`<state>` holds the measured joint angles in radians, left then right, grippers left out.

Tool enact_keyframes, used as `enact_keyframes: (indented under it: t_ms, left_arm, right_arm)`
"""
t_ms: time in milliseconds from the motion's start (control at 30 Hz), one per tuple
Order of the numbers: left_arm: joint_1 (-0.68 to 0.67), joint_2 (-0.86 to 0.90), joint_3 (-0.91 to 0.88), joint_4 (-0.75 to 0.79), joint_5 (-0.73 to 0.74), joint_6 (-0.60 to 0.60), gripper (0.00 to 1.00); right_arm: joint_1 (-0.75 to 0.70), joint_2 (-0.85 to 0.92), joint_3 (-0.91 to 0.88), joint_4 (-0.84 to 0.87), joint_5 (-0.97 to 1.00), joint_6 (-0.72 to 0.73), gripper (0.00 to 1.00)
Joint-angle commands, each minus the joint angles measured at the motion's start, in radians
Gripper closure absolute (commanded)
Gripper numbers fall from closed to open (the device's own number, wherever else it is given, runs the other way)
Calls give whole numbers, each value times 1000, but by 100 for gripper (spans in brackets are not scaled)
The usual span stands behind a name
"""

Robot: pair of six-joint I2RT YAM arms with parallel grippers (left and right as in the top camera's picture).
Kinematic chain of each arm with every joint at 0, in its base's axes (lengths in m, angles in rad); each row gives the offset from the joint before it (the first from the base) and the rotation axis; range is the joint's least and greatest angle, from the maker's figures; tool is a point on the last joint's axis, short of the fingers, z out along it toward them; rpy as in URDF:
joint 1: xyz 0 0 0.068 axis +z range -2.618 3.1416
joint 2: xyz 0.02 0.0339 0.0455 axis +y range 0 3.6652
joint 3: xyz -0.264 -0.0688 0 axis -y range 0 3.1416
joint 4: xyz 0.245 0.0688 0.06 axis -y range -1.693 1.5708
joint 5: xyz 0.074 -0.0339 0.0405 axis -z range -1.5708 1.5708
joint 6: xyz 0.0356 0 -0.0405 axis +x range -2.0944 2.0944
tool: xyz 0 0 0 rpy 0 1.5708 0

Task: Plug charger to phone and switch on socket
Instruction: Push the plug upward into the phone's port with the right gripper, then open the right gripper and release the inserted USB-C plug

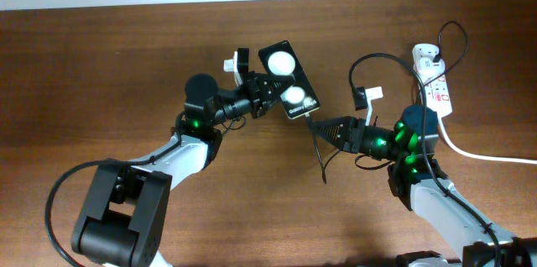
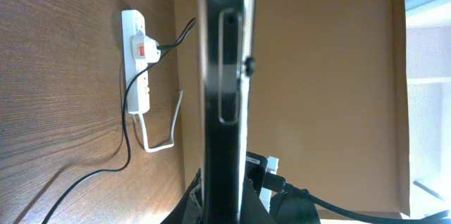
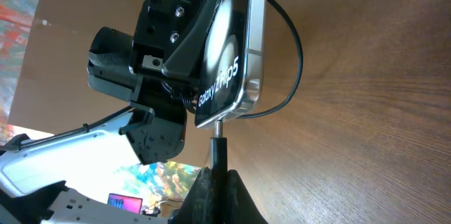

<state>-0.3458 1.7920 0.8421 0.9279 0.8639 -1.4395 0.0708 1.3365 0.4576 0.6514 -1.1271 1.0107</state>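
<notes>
Overhead: my left fingers [image 1: 262,92] clench the phone [image 1: 289,82], raised off the table [image 1: 101,65]; my right fingers [image 1: 329,127] pinch the charger [image 1: 320,154] at its lower edge, the socket [image 1: 433,78] well right

Left wrist: phone edge-on, power strip on the table beside

Right wrist: plug tip meets the phone's bottom edge

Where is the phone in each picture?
Overhead: the phone is up near the middle, tilted, with two white glare spots.
Left wrist: the phone is seen edge-on, a dark upright bar down the middle.
Right wrist: the phone is at the top middle, lettering showing, just above the charger tip.
Shared landmark: the brown wooden table.
</notes>
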Motion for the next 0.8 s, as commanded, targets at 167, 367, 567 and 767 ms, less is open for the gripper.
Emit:
enact_keyframes:
  t_ms: [167,367,567,767]
  left_arm:
    - [-8,-6,11,13,29,20,100]
    - [-8,-6,11,13,26,20,100]
    - [-8,-6,11,13,27,20,100]
    - [-26,-6,11,13,42,43,100]
  right_arm:
    - [-4,2,2,-11,-2,20,96]
    - [23,2,2,-3,-1,16,96]
    - [27,2,2,-4,19,16,96]
    - [27,2,2,-3,53,46,96]
